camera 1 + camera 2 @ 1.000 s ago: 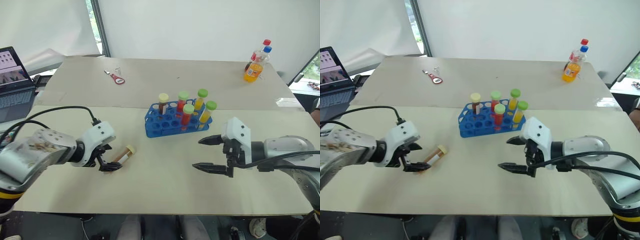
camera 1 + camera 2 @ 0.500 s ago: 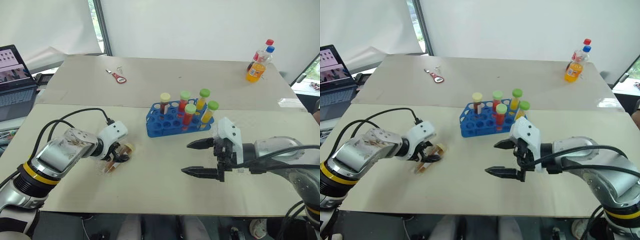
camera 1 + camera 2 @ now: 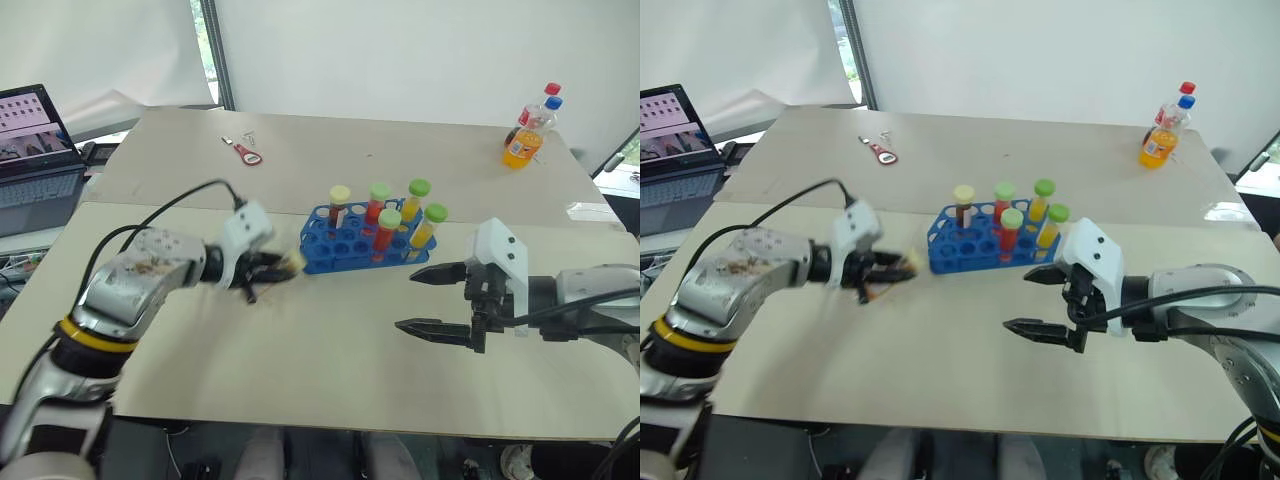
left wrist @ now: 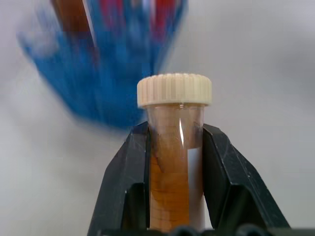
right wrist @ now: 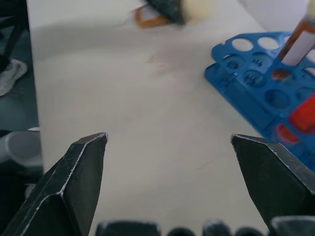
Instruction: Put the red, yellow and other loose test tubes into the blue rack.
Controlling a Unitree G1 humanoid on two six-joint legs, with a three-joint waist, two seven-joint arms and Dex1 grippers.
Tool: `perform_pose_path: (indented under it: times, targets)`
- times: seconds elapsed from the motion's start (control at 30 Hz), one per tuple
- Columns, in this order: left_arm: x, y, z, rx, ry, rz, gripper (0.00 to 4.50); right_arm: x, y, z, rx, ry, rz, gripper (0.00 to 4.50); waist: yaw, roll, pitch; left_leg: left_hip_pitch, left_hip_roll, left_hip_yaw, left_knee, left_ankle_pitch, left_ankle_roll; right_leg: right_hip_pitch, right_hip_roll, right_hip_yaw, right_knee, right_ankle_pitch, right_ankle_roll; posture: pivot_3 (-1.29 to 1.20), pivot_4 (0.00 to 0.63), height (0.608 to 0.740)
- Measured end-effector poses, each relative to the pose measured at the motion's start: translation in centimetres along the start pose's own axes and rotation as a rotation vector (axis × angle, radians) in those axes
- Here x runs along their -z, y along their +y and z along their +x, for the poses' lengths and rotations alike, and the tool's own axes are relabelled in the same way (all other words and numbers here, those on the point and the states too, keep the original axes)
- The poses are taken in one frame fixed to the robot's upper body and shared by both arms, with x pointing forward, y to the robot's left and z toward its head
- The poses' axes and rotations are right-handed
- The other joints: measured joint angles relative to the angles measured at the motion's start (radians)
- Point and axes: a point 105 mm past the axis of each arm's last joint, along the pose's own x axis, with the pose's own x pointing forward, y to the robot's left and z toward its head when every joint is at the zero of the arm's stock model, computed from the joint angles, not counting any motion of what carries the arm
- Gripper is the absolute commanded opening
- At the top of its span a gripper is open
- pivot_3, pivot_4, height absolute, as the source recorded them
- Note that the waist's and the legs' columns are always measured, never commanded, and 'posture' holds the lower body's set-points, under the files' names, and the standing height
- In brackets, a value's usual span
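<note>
**Tube in hand, left of the rack**

Now I have the left gripper [image 4: 172, 162] clamped on a tube [image 4: 173, 147], its two black fingers [image 4: 129, 182] pressing either side of the clear body. The tube has a cream ribbed cap and brown contents filling the part I can see between the fingers. From the head camera, that gripper sits above the table [image 3: 330, 350], just to the left of the rack [image 3: 345, 245], with the cream cap pointing toward the rack's near-left corner. I cannot tell whether the cap touches the rack.

The rack is blue, with rows of round holes, and stands near the middle of the table. Five capped tubes stand upright in it, all toward its back and right side. One at the left has a cream cap [image 3: 340, 193] and dark brown contents. Four have green caps: one with red contents [image 3: 379, 192], one to the right of it with yellow-orange contents [image 3: 418, 187], one in front with red contents [image 3: 389, 218], and one at the right end with yellow contents [image 3: 434, 213]. The holes along the front and left of the rack are empty.

My right gripper [image 3: 436, 298] hovers to the right of the rack, near its front, jaws spread wide with nothing between them.

At the table's far right corner stands a bottle [image 3: 524, 140] with orange liquid.
</note>
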Motion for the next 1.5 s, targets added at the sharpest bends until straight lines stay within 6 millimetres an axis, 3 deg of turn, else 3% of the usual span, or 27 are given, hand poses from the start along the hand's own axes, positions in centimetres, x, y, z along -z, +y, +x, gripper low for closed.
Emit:
perform_pose_path:
  times: [0.13,0.43,0.63,1.07,1.5]
  targets:
    - [-2.2,0.9,2.1,-0.029,-0.215,-0.022,0.89,0.4,-0.1,-0.5,0.067,-0.001,-0.011,4.46,-0.010,0.000,0.000,0.001,-0.001,0.000,0.000,0.000,0.001,0.001,-0.001,0.001,0.000,0.001,0.001,0.00,0.150,0.733]
    - [-0.2,1.8,7.2,-0.061,-0.323,-0.044,0.89,1.2,0.1,-0.9,0.206,0.030,-0.011,4.46,-0.008,0.000,0.000,-0.001,-0.001,-0.001,0.000,0.000,0.001,0.000,0.000,0.001,-0.001,0.001,0.001,0.00,0.150,0.733]
    - [-0.2,1.6,9.1,-0.056,-0.355,-0.027,0.89,1.5,0.5,-1.5,0.251,0.041,0.019,4.46,-0.008,0.000,0.000,-0.001,-0.002,-0.004,0.000,0.000,0.001,0.001,-0.001,0.001,-0.001,0.001,0.001,0.00,0.150,0.733]
    - [0.6,1.3,10.8,-0.085,-0.387,-0.032,0.89,1.8,0.7,-1.9,0.284,0.052,0.064,4.46,-0.007,0.000,0.000,-0.001,-0.002,-0.010,0.000,0.000,0.001,0.001,0.000,0.001,-0.001,0.001,0.002,0.00,0.150,0.733]
    - [1.3,1.4,11.1,-0.167,-0.434,-0.012,0.89,1.9,0.2,-2.2,0.369,0.039,0.109,4.46,-0.008,0.000,0.000,0.000,-0.003,-0.011,0.001,0.000,0.001,0.002,-0.001,0.001,-0.001,0.001,0.002,0.00,0.150,0.733]
